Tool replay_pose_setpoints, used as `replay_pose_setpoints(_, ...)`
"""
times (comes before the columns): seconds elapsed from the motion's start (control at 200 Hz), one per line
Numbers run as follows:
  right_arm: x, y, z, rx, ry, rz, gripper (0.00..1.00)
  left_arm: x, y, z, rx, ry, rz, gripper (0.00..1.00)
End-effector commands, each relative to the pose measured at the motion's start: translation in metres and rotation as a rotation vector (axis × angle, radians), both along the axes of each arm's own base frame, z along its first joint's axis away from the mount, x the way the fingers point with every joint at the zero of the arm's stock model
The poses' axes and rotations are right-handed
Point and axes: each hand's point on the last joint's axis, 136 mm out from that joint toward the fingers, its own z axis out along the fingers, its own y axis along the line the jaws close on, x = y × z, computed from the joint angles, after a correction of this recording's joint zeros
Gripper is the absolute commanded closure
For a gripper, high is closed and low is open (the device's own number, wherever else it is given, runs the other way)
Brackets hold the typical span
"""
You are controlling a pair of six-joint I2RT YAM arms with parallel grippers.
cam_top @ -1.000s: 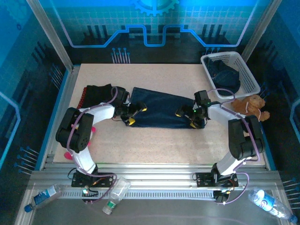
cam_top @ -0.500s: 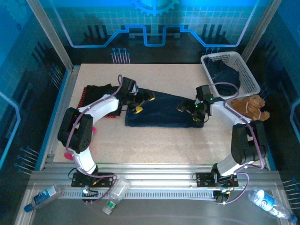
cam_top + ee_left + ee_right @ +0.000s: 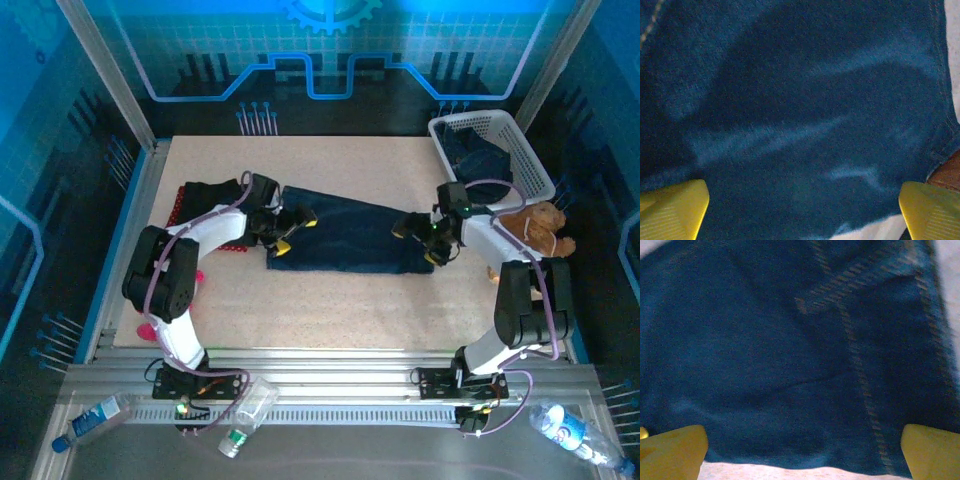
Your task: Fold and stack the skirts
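Lying on the bench: one dark blue denim skirt (image 3: 345,235), flattened into a long strip on the speckled beige bench (image 3: 350,310), about mid-width.
Long axis: left to right across the bench, slightly tilted, one end toward each arm.
Left claw (image 3: 294,232): released, holding nothing. It is poised over the skirt's left end and points right along the strip. In the wrist view its yellow fingertips (image 3: 672,210) stand wide apart with only denim between them.
Right claw (image 3: 415,244): released, empty, over the right end and pointing left. Its wrist view shows stitched seams and the cloth's near edge between the spread fingertips (image 3: 672,452).
Pile: red white-dotted skirt (image 3: 178,208) under a plain black skirt (image 3: 212,192), at the bench's left side, near the denim's left end.
Far right: white plastic basket (image 3: 520,140) with dark cloth inside; brown teddy bear (image 3: 530,225) beside it.
Judgement: each claw suits its own end. The pile lies left of the skirt, so the left arm is nearer for stacking. The fold likely runs end to end along the axis.
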Motion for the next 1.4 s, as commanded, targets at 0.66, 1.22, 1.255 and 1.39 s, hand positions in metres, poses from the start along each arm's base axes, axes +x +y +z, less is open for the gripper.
replay_pose_setpoints(0.66, 0.133, 0.011, -0.041, 0.019, -0.003, 0.007, 0.0, -0.066, -0.125, -0.061, -0.204, 0.276, -0.221, 0.01)
replay_pose_setpoints(1.22, 0.028, -0.032, 0.026, 0.025, -0.103, -0.099, 0.0, -0.032, -0.114, 0.049, -0.084, -0.089, -0.294, 0.01)
replay_pose_setpoints(1.255, 0.016, -0.036, 0.026, 0.03, -0.093, -0.11, 0.0, -0.033, -0.111, 0.045, -0.05, -0.092, -0.303, 0.02)
replay_pose_setpoints(1.39, -0.026, -0.047, 0.017, 0.046, -0.03, -0.136, 0.0, -0.032, -0.103, 0.033, 0.05, -0.067, -0.338, 0.21)
